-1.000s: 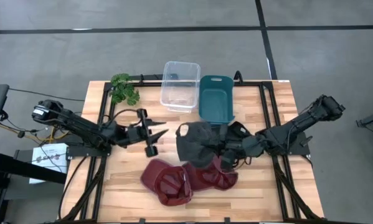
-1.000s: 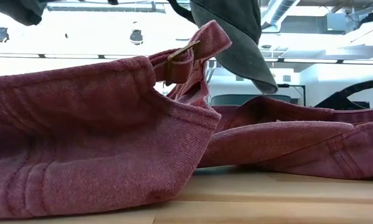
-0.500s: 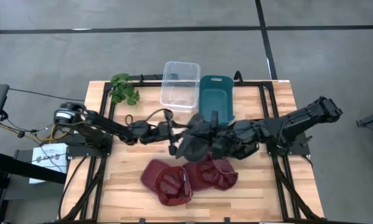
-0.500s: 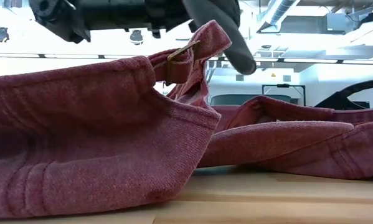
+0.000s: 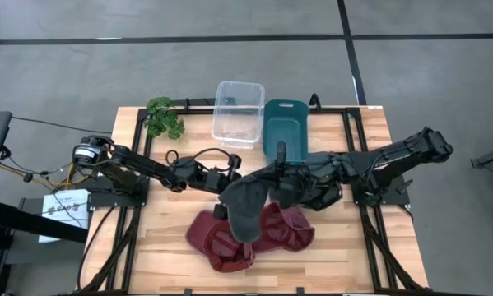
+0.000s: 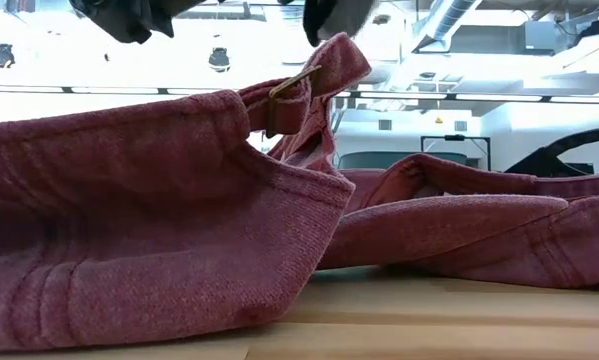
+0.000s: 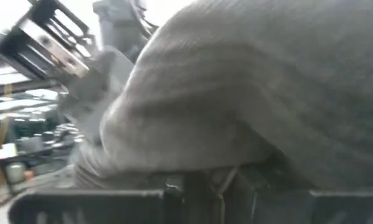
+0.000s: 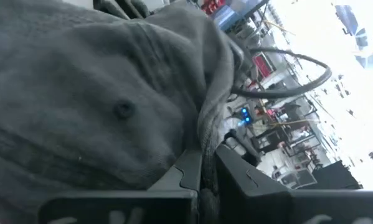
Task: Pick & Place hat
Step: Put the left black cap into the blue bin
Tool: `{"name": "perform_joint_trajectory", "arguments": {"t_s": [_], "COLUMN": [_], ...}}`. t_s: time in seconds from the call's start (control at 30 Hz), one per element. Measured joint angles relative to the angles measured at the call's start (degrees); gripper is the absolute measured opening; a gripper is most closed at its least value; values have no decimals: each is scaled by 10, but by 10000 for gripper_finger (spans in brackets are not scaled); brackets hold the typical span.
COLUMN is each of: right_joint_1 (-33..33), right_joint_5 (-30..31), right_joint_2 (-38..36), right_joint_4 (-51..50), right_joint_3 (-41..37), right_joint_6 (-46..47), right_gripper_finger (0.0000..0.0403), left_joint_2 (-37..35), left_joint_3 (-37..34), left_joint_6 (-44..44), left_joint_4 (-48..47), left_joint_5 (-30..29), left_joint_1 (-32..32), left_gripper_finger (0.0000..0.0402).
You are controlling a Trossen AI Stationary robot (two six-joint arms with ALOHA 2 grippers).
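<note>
A grey cap (image 5: 248,207) hangs in the air between both grippers, above two maroon caps (image 5: 221,242) (image 5: 281,230) that lie on the table near its front edge. My left gripper (image 5: 228,181) reaches in from the table's left and is shut on the grey cap. My right gripper (image 5: 276,177) reaches in from the right and is also shut on it. In both wrist views grey cloth (image 7: 254,99) (image 8: 80,112) fills much of the picture. The low view shows the maroon caps (image 6: 149,210) close up, with dark shapes (image 6: 129,15) overhead. My left gripper pinches a fold of the grey cap's cloth (image 7: 226,171) between its two fingers, coming level from the table's left. The cap is lifted clear. Which part of the cap this is cannot be told. My right gripper pinches the grey cap's crown edge (image 8: 198,152) between its two fingers, coming level from the table's right. The crown with its top button (image 8: 122,110) bulges ahead of the fingers. The cap hangs clear of the table.
A clear plastic bin (image 5: 239,112) and a teal bin (image 5: 285,130) stand side by side at the far edge. A green plant (image 5: 164,117) lies at the far left corner. Bare wood shows at the table's left (image 5: 168,234) and right (image 5: 345,238).
My left gripper has moved right toward the grey cap and taken hold of it. My right gripper has lifted the cap a little higher. The cap has swung round and now hangs with its lower part over the maroon caps.
</note>
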Motion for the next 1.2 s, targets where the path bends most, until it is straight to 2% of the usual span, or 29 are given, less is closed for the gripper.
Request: {"name": "perform_joint_trajectory", "arguments": {"t_s": [0.23,0.53,0.83,1.07,1.2], "right_joint_1": [5,23,13,-19,-30], "right_joint_5": [-54,-39,-5,-3,-2], "right_joint_2": [0,-1,1,2,2], "right_joint_4": [-45,-133,-212,-247,-283], "right_joint_3": [38,119,185,221,241], "right_joint_6": [22,13,8,-2,-1], "right_gripper_finger": [13,13,13,13,13], "left_joint_2": [0,0,-2,-4,-3], "left_joint_3": [0,-1,1,3,2], "left_joint_6": [-42,-68,-81,-81,-72], "left_joint_4": [-52,-138,-178,-218,-218], "left_joint_5": [40,47,35,-36,-103], "left_joint_1": [-1,-5,-4,-2,-2], "left_gripper_finger": [61,61,61,61,60]}}
